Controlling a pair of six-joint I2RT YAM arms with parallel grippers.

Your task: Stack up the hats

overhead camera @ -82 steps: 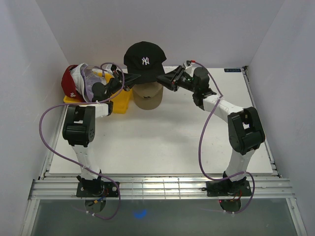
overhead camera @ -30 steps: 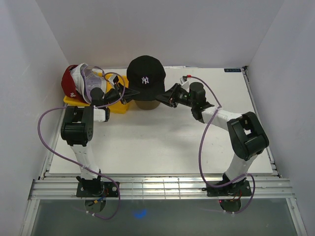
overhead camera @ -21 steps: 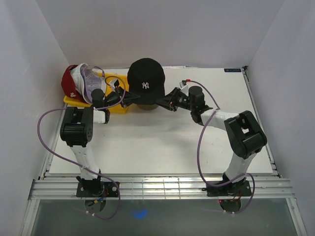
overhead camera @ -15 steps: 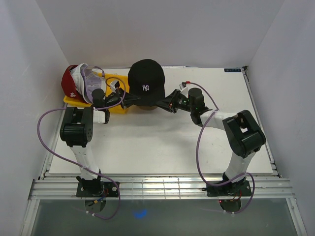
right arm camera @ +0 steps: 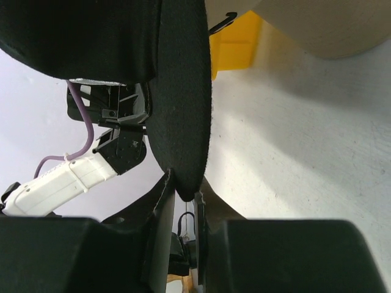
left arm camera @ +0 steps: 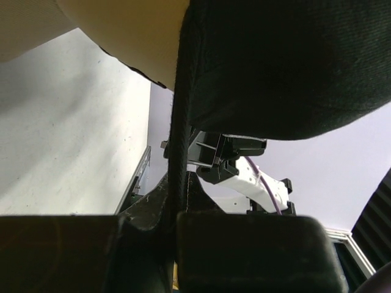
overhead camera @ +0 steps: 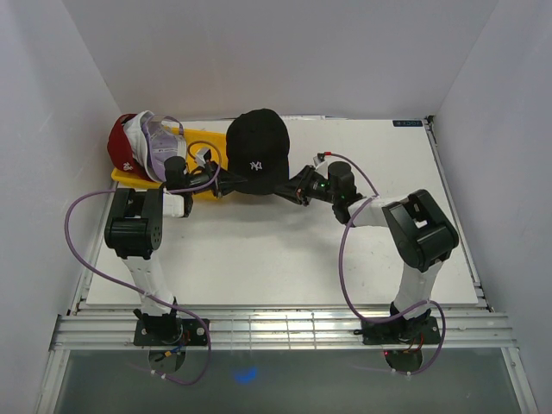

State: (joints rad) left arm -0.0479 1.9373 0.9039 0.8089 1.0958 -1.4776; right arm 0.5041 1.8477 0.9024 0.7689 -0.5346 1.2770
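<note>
The black cap (overhead camera: 256,142), pinched by both arms' jaws, covers a beige cap (left arm camera: 122,36) (visible only in wrist views).

We see the black cap (overhead camera: 257,148) as matt woven cloth with a stitched edge, the beige cap (left arm camera: 122,30) as smooth matt cloth, the yellow tray (right arm camera: 235,39) as slightly glossy plastic, and the table (overhead camera: 259,250) as matt white, finely grained.

The white table (overhead camera: 285,250) carries a yellow tray (overhead camera: 210,140) at its far left. A beige cap (right arm camera: 317,24) stands on the table beside the tray.
</note>
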